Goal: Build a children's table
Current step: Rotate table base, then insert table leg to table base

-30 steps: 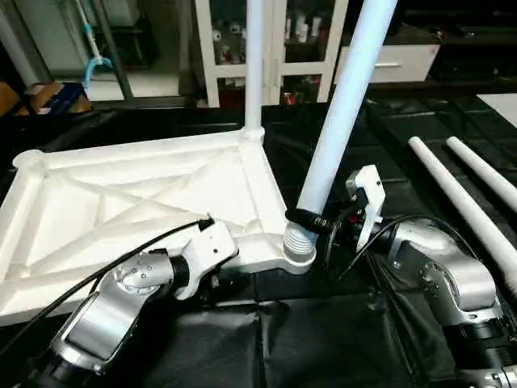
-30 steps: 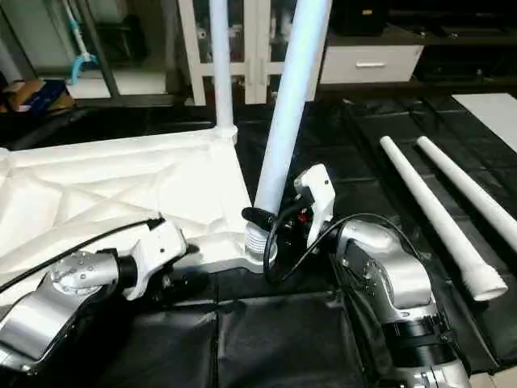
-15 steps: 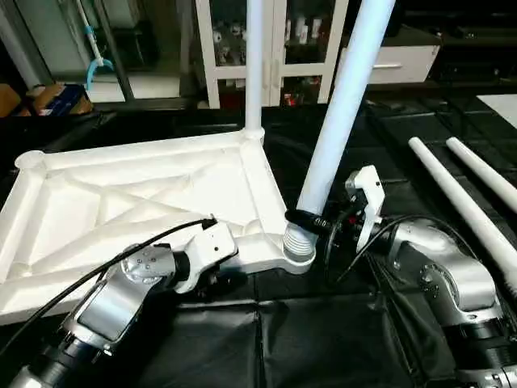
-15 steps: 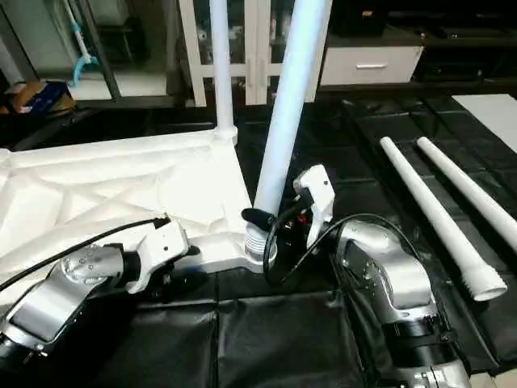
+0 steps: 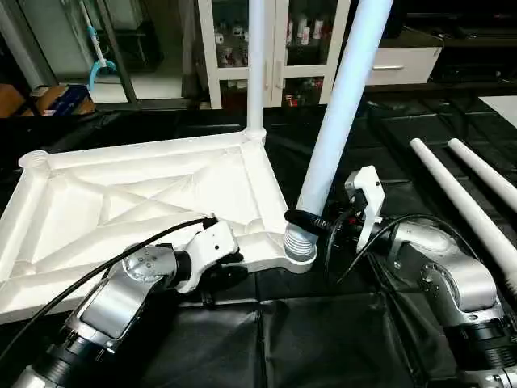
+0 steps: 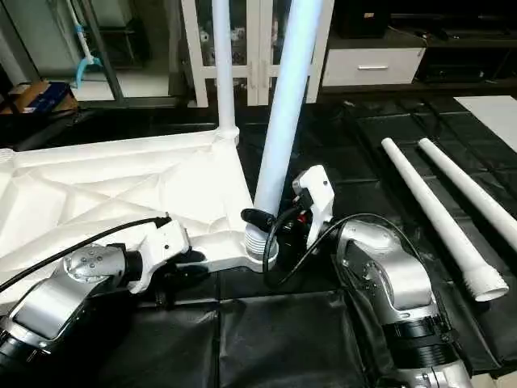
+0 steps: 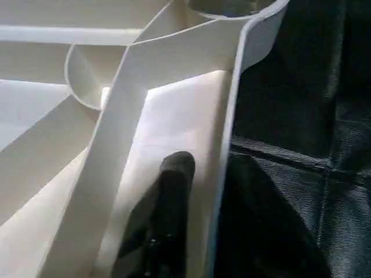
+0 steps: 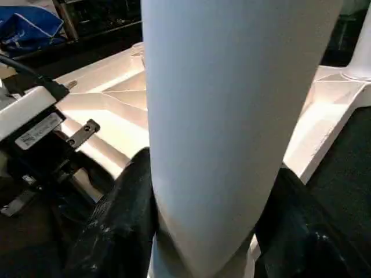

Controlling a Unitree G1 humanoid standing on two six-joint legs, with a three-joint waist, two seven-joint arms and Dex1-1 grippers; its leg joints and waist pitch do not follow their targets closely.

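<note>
The white table top [image 5: 121, 194] lies upside down on black cloth, ribs up. One leg [image 5: 256, 65] stands upright in the far right corner socket. A second leg [image 5: 339, 105] leans out of the near right corner socket [image 5: 299, 250], its threaded end partly showing. My right gripper [image 5: 308, 219] is shut on this leg just above the thread, one black finger [image 8: 124, 214] on each side of it. My left gripper [image 5: 220, 275] grips the top's near rim [image 7: 232, 116], with one finger [image 7: 177, 174] inside the rim and the other outside.
Two loose legs [image 5: 460, 194] [image 5: 489, 171] lie side by side on the cloth at the right. Behind the table stand a white glass-door cabinet [image 5: 279, 40] and a white drawer unit [image 5: 404, 65]. A blue box [image 5: 60, 97] sits at the far left.
My left gripper's fingers have closed in on the near rim of the table top. The right gripper and the leaning leg have stayed put. The camera has shifted slightly.
</note>
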